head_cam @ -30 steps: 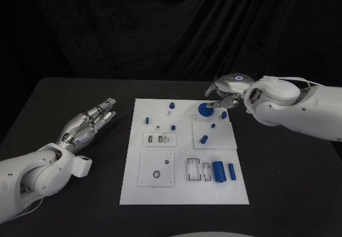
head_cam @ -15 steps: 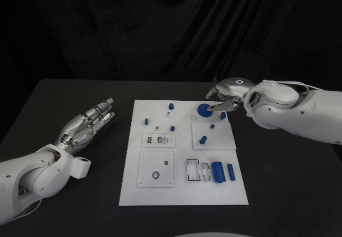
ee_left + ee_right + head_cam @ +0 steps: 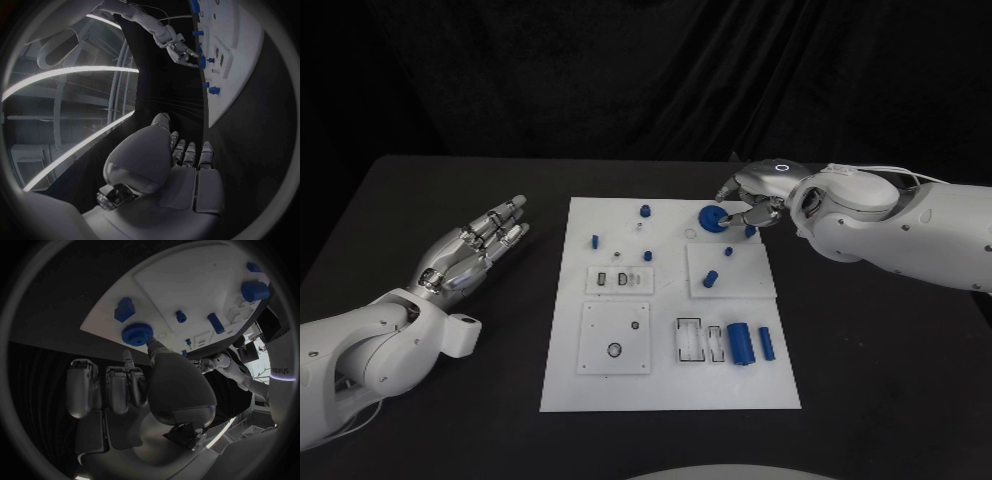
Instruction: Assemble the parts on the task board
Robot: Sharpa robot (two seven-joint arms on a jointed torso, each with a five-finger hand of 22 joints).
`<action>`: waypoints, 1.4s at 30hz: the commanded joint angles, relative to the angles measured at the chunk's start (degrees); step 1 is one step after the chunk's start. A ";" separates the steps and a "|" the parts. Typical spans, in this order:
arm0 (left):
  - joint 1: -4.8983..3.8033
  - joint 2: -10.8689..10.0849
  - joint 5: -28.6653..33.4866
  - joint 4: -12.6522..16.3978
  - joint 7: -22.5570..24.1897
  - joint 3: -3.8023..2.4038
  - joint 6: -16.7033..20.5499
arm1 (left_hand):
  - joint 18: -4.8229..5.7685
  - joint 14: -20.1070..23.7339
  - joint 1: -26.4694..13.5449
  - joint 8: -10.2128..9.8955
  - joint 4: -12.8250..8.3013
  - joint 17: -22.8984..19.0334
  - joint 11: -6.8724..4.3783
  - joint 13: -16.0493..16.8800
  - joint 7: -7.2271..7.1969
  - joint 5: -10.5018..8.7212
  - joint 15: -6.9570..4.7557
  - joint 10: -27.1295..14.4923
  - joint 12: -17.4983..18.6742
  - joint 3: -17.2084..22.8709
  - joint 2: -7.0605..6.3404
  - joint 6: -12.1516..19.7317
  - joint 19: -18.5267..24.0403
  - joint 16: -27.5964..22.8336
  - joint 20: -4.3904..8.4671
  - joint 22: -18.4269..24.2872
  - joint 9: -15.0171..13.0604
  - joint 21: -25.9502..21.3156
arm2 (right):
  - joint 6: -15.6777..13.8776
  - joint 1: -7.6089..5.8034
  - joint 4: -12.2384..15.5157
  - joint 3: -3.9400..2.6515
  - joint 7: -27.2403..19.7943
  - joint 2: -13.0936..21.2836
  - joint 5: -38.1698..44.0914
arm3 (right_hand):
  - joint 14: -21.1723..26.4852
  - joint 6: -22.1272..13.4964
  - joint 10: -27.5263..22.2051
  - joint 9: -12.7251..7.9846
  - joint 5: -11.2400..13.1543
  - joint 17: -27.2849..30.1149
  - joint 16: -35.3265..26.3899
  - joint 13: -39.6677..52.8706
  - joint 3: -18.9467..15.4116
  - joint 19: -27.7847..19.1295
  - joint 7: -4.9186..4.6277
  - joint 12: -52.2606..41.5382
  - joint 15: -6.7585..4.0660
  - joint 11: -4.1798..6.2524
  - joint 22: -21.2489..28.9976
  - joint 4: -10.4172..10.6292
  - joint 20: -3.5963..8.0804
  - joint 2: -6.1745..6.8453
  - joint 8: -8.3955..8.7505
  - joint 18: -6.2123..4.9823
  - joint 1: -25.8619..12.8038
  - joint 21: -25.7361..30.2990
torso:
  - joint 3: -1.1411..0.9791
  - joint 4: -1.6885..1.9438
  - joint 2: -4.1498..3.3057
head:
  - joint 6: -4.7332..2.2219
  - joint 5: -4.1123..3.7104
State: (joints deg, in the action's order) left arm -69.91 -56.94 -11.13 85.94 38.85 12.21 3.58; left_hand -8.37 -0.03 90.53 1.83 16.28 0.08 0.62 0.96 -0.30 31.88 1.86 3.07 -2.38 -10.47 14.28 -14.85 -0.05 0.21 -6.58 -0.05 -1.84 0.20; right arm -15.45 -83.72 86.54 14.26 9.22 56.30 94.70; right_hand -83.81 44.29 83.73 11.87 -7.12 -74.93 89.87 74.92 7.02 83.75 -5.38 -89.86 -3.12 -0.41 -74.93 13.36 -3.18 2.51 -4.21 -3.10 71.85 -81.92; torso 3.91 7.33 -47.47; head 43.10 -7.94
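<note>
blue round part (image 3: 714, 219) touched by right hand (image 3: 750, 194).

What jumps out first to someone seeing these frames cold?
The white task board in the middle of the black table, dotted with small blue parts. At its far edge the right hand touches a round blue knob with its fingertips. The left hand hangs beside the board, fingers stretched out, holding nothing.
</note>
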 commanded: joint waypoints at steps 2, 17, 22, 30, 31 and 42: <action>-0.12 0.10 -0.05 0.02 10.91 -0.05 -0.57 | 0.47 0.03 0.36 -0.01 -0.05 -0.08 0.21 -0.08 0.33 0.19 0.25 -0.12 0.20 0.30 -0.02 -0.09 0.05 -0.21 -0.40 0.05 0.00 -0.20 | 0.14 0.37 -0.45 -0.02 0.82 -0.42 0.08 | -5.99 0.22 6.27 -0.21 -1.28 -14.48 -0.25 15.08 0.11 0.01 -0.11 -0.14 -0.10 0.09 -7.12 -0.57 0.04 -0.07 0.21 0.35 0.78 0.33 | -0.04 0.01 -0.02 | 0.20 0.01; -0.11 0.24 -0.05 -0.27 10.71 -0.05 -0.95 | 0.35 0.03 0.49 0.03 -0.16 -0.08 0.40 -0.08 0.79 0.23 0.29 -0.12 0.22 0.56 -0.09 -0.15 0.05 -0.21 -0.50 0.05 -0.02 -0.20 | 1.24 0.68 -1.95 -0.03 0.67 -1.68 0.08 | -5.91 1.58 6.27 -0.72 -6.68 -14.23 -0.46 15.08 0.84 -0.10 -0.14 -0.14 -0.11 0.10 -7.17 -1.65 0.06 -0.44 -0.07 0.30 2.06 0.63 | 0.01 0.06 -0.01 | 0.68 -0.26; -0.11 0.36 -0.05 -0.43 10.62 -0.05 -1.19 | 0.38 0.03 0.54 0.04 -0.21 -0.08 0.46 -0.08 0.98 0.25 0.32 -0.12 0.23 0.64 -0.09 -0.24 0.05 -0.21 -0.55 0.05 -0.04 -0.20 | 2.05 0.82 -2.32 -0.03 0.72 -1.95 0.08 | -5.88 3.31 6.27 -0.53 -8.55 -14.15 -0.53 15.08 1.29 -0.14 -0.24 -0.14 -0.06 0.02 -7.21 -2.18 0.01 -0.38 -0.66 0.28 2.53 0.75 | 0.03 0.01 0.00 | 0.79 -0.27; -0.10 0.43 -0.05 -0.60 10.51 -0.05 -1.48 | 0.26 0.03 0.70 0.06 -0.36 -0.08 0.60 -0.08 1.36 0.34 0.41 -0.11 0.24 0.89 -0.15 -0.31 0.05 -0.21 -0.75 0.05 -0.05 -0.20 | 2.81 1.18 -2.88 -0.03 0.41 -2.73 0.08 | -5.87 4.46 6.27 -0.28 -8.65 -14.12 -0.57 15.08 1.59 -0.15 -0.22 -0.14 -0.05 0.02 -7.24 -2.70 -0.01 -0.21 -1.06 0.27 2.98 0.82 | 0.07 -0.14 0.00 | 1.03 -0.12; -0.10 0.44 -0.05 -0.62 10.49 -0.05 -1.50 | 0.27 0.03 0.72 0.07 -0.38 -0.08 0.62 -0.08 1.40 0.35 0.42 -0.11 0.25 0.92 -0.16 -0.31 0.05 -0.21 -0.77 0.05 -0.05 -0.20 | 2.85 1.22 -2.92 -0.03 0.36 -2.81 0.08 | -5.87 4.53 6.27 -0.25 -8.62 -14.12 -0.57 15.08 1.62 -0.12 -0.19 -0.14 -0.06 0.04 -7.28 -2.78 -0.01 -0.17 -1.08 0.28 3.05 0.78 | 0.05 -0.11 -0.01 | 1.05 -0.17; -0.09 0.49 -0.05 -0.80 10.21 -0.04 -1.74 | 0.23 0.03 0.82 0.04 -0.48 -0.08 0.73 -0.09 1.59 0.43 0.48 -0.15 0.29 1.13 -0.18 -0.17 0.05 -0.21 -0.90 0.05 -0.04 -0.20 | 2.14 1.65 -3.17 -0.04 0.33 -3.54 0.08 | -5.93 7.67 6.27 1.39 -9.98 -14.29 -0.47 15.08 2.31 -0.03 0.51 -0.14 -0.52 0.63 -7.48 -3.69 0.40 -0.13 -2.57 0.28 3.55 0.82 | -0.01 -0.05 0.02 | 1.15 -0.29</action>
State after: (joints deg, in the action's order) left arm -69.91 -56.53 -11.13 85.07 38.85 12.22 2.65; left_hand -8.39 -0.02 90.76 1.83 15.80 0.05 1.03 0.96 0.78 32.10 1.85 3.07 -2.38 -9.68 14.05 -15.02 -0.04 0.21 -6.98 -0.07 -1.85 0.20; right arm -14.29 -82.66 83.44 13.87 9.10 52.78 94.66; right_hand -84.02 51.58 83.94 12.73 -16.64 -74.92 89.61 74.92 9.41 83.75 -4.85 -89.85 -3.33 -0.20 -74.91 10.01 -3.18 2.41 -6.53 -3.12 74.94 -81.43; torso 3.93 7.27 -47.45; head 44.23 -8.23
